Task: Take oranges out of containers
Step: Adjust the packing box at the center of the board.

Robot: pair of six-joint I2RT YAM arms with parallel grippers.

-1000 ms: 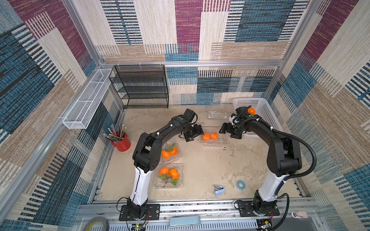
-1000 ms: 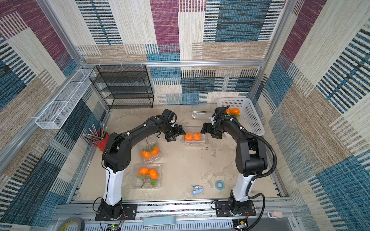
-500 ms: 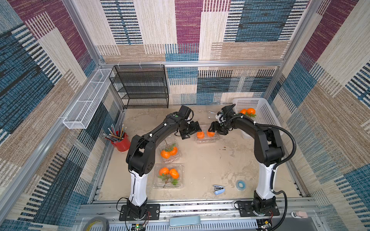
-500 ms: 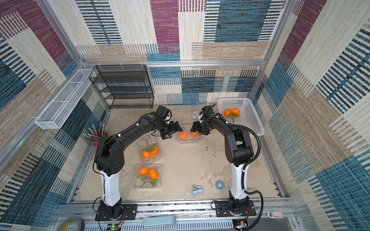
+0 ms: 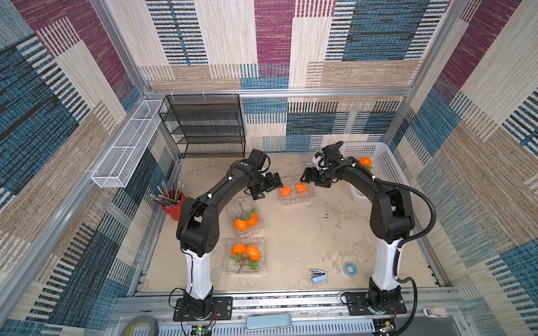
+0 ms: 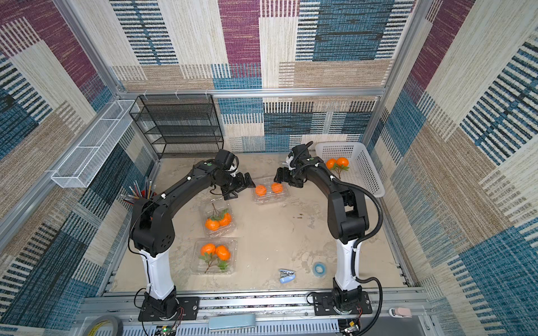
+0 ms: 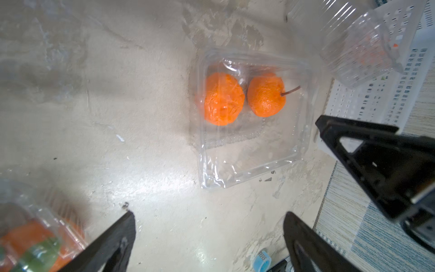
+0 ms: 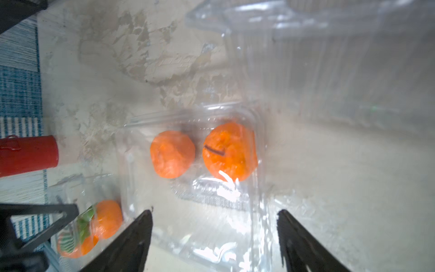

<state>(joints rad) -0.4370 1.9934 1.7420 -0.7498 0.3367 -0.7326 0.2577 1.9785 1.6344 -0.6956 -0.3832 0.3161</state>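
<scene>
Reaching inward from opposite sides, both arms are bent over the far middle of the table point(image 5: 305, 232), with elbows raised and wrists angled down. The left gripper point(image 5: 269, 189) is held just left of the far container point(image 5: 294, 201). Its fingers point(image 7: 113, 242) are spread wide, and in the left wrist view only bare table is seen between them. The right gripper point(image 5: 313, 180) is poised at the far right corner of the same container, likewise spread and empty. Whether it touches the plastic cannot be told.

Two oranges point(image 5: 285, 190) are kept in that far container, side by side and seen through clear plastic; a short brown stem shows on one of them. A second container point(image 5: 233, 208) is placed nearer and to the left, and a pair of oranges point(image 5: 246, 222) on a stem with leaves is held in it. A third container point(image 5: 230, 269), nearest of all, is filled with another leafy pair point(image 5: 246, 252). A fourth clear container point(image 7: 357, 51) is seen beyond the far one, against the white basket point(image 5: 387, 174); its contents cannot be made out. Two more oranges point(image 6: 337, 163) are lying in the basket at the far right.

Compared with a second earlier, the far container and its fruit have been shifted a little to the left. Both grippers are now found further left as well.
</scene>
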